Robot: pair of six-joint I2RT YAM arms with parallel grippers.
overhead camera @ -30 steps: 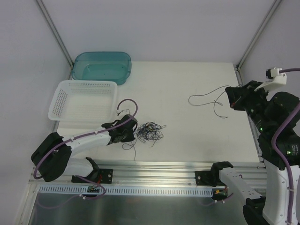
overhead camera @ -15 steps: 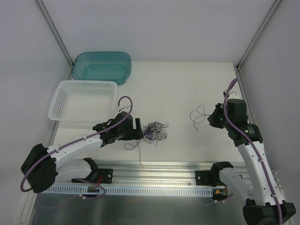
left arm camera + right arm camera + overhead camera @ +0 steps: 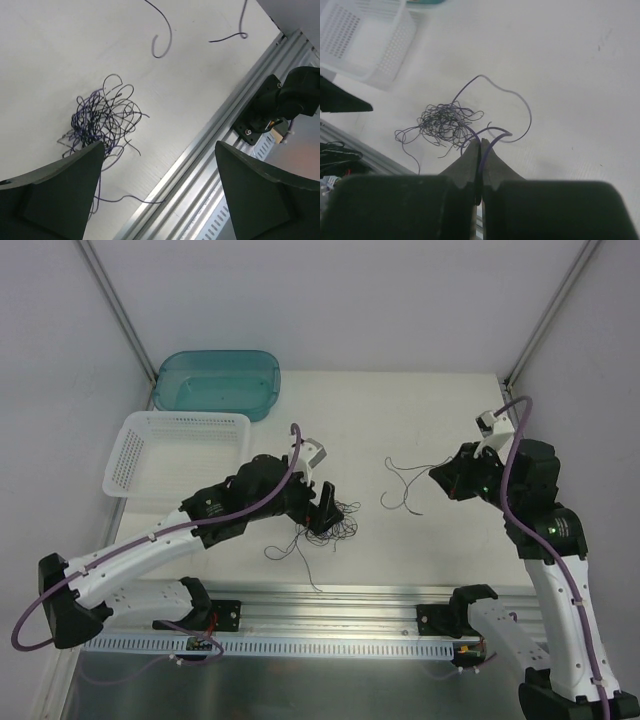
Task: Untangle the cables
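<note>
Cables (image 3: 338, 523): one tangle on the desk (image 3: 400, 410). The strands are too fine to count, and the tangle's left edge is hidden under my left tool (image 3: 322, 510), whose fingers are spread wide.
Loose cable (image 3: 400, 485): right of the tangle, one or two, unclear. It is pinched in my right tool (image 3: 440, 480).
Basket (image 3: 180, 455): one, left of the tangle.
Tub (image 3: 215, 380): one, beyond the tangle.

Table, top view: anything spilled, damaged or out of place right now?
Nothing stands out. The wire tangle lies by the open left hand; one strand is pinched in the right hand. The white basket and teal tub sit upright.
</note>
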